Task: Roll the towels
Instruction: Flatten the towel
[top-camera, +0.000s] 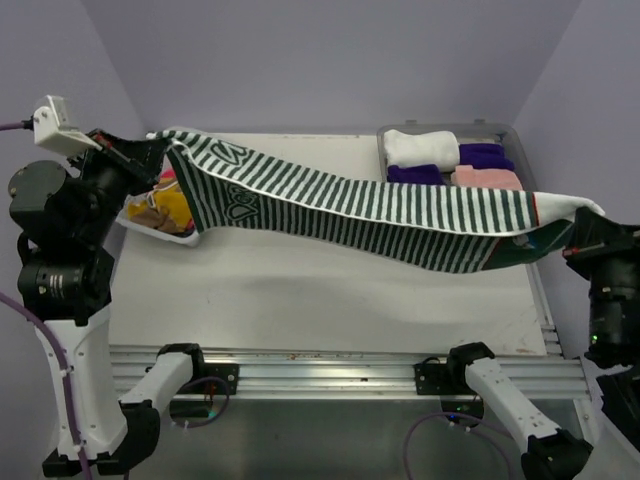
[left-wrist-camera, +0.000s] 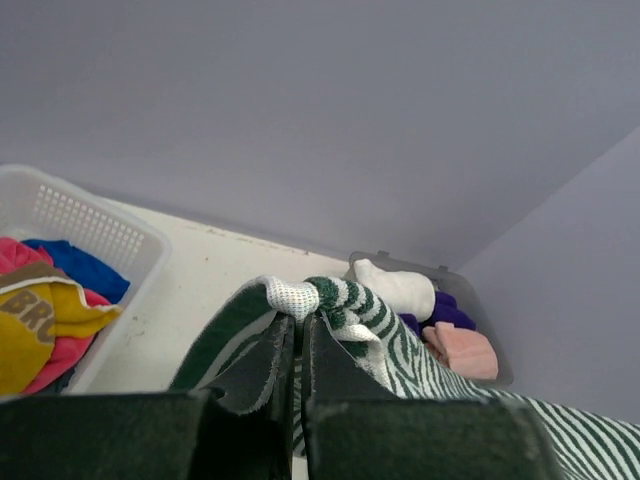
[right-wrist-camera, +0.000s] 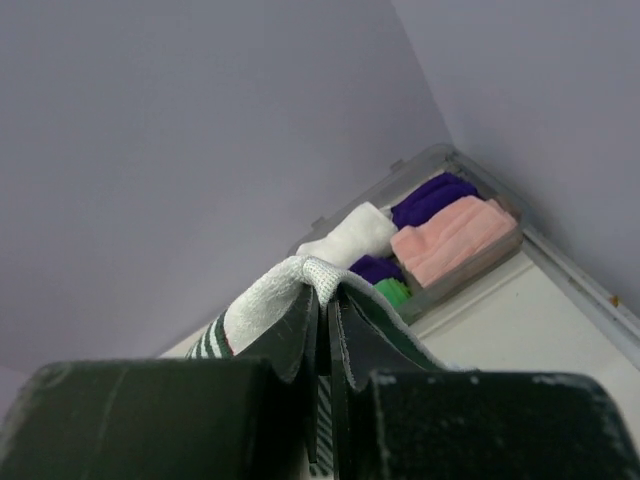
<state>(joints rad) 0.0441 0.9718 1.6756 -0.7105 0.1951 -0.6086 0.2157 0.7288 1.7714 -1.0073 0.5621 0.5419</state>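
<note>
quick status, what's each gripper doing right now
left gripper: closed, pinching one end of the striped towel, held stretched above the table.
right gripper: closed, pinching the other end of the same towel.

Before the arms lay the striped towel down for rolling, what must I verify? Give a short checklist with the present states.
1. Left jaws shut on one end of the striped towel: ok.
2. Right jaws shut on the other end: ok.
3. Towel stretched between them, above bare table: ok.
4. Left end clear of the basket: cannot tell; it passes over the basket.
5. Free room in the tray: cannot tell; the towel hides its near side.
</note>
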